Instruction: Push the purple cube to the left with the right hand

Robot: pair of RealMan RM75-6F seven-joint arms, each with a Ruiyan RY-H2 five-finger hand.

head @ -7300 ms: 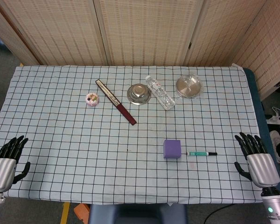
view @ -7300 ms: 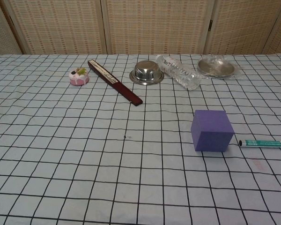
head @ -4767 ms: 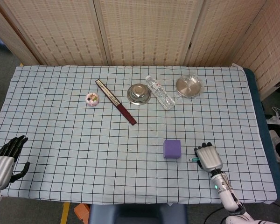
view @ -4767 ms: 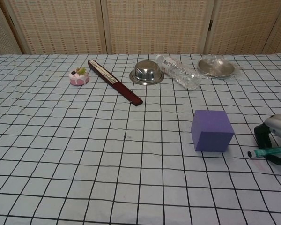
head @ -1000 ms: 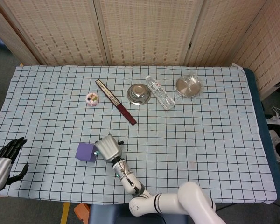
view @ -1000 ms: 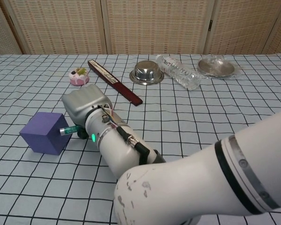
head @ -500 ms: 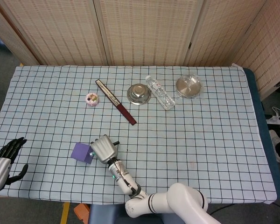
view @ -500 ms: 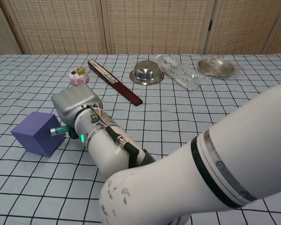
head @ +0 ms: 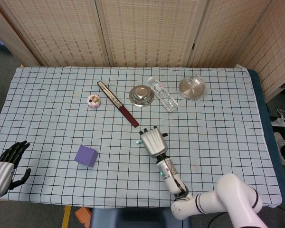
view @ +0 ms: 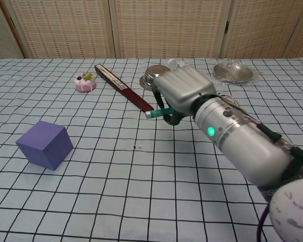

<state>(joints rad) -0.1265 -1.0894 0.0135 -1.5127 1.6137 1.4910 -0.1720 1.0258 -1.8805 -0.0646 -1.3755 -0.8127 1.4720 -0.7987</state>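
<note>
The purple cube point(head: 86, 156) sits on the checked cloth at the front left, also seen low on the left in the chest view point(view: 44, 144). My right hand point(head: 152, 141) hovers well to the cube's right, near the table's middle, clear of the cube. In the chest view the right hand point(view: 184, 91) has its fingers curled around a green marker point(view: 156, 113) that sticks out to the left. My left hand point(head: 2, 168) rests at the front left corner with fingers spread and nothing in it.
Along the back lie a pink cupcake point(head: 94, 101), a dark red closed fan point(head: 118, 103), a steel bowl point(head: 141, 95), a water bottle point(head: 163, 94) and a wrapped metal plate point(head: 192, 88). The fan's end point(view: 144, 106) lies just beside the marker tip.
My right hand has left the cube and swung right and up toward the table's middle, carrying the marker along. The cube stays at the front left.
</note>
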